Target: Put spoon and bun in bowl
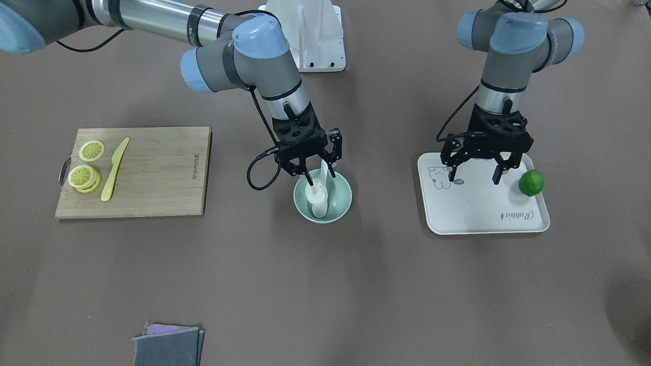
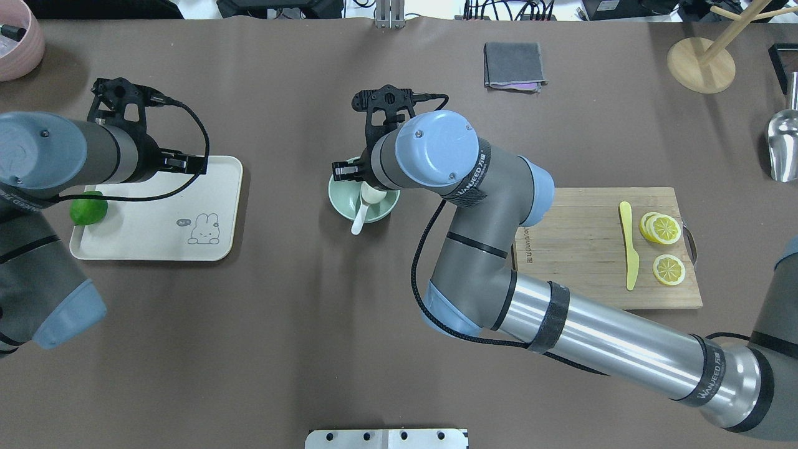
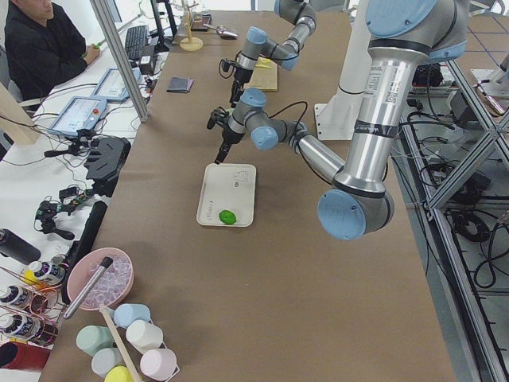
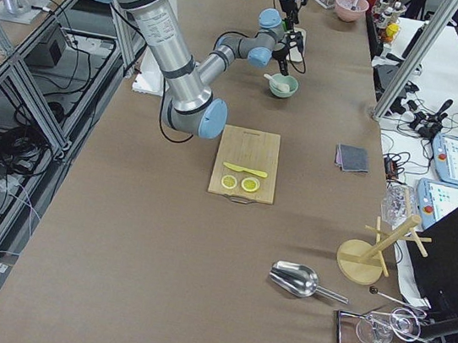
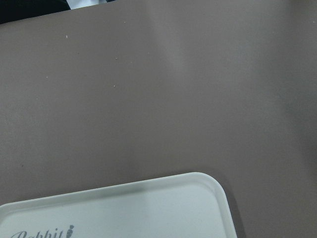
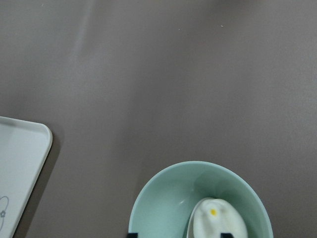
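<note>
The mint-green bowl (image 1: 342,203) stands mid-table and also shows in the overhead view (image 2: 340,202). The white bun (image 1: 316,195) lies inside it (image 2: 376,194); in the right wrist view it shows a yellow dot (image 6: 213,220). The white spoon (image 1: 324,171) rests in the bowl with one end sticking over the rim toward the robot (image 2: 357,224). My right gripper (image 1: 321,176) hovers just above the bowl, jaws open on either side of the spoon and bun. My left gripper (image 1: 474,175) is open and empty over the cream tray (image 1: 478,213).
A green lime (image 1: 531,183) sits on the tray's edge. A wooden cutting board (image 1: 152,173) holds lemon slices (image 1: 85,170) and a yellow knife (image 1: 114,170). A folded grey cloth (image 1: 168,345) lies at the operators' edge. A wooden stand (image 2: 701,62) and metal scoop (image 2: 784,146) stand far right.
</note>
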`<state>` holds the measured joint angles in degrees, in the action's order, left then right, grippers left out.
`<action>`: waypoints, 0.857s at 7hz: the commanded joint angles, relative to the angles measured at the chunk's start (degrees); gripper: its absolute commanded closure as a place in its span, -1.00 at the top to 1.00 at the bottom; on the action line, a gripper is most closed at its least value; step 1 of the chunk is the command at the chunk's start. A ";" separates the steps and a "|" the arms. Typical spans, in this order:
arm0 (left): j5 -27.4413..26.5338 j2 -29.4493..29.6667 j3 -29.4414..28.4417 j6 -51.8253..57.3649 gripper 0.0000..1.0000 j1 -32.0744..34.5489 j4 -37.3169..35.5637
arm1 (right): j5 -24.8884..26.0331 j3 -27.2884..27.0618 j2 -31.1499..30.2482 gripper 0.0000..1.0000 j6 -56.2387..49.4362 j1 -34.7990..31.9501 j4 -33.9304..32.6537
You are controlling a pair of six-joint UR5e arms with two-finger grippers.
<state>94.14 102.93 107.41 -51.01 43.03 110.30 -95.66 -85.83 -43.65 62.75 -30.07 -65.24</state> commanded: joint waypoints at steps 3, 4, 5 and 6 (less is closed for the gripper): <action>0.34 -0.01 -0.62 0.56 0.96 0.04 0.18 | 4.17 -1.62 -8.70 1.00 -8.03 -3.73 4.16; 1.22 -0.01 -0.36 2.48 0.96 1.78 0.10 | -6.28 -1.62 -9.95 1.00 -12.43 -9.42 2.16; 6.79 -1.23 0.16 9.28 0.96 6.23 -0.25 | -16.47 -3.54 -12.14 1.00 -16.92 -15.83 -2.30; 13.81 -5.68 0.69 12.13 0.96 12.37 -0.08 | -19.19 -7.56 -17.21 1.00 -22.70 -20.16 -4.69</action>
<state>100.99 100.89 107.52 -43.26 49.35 110.21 -108.55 -89.80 -56.15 46.40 -44.28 -66.61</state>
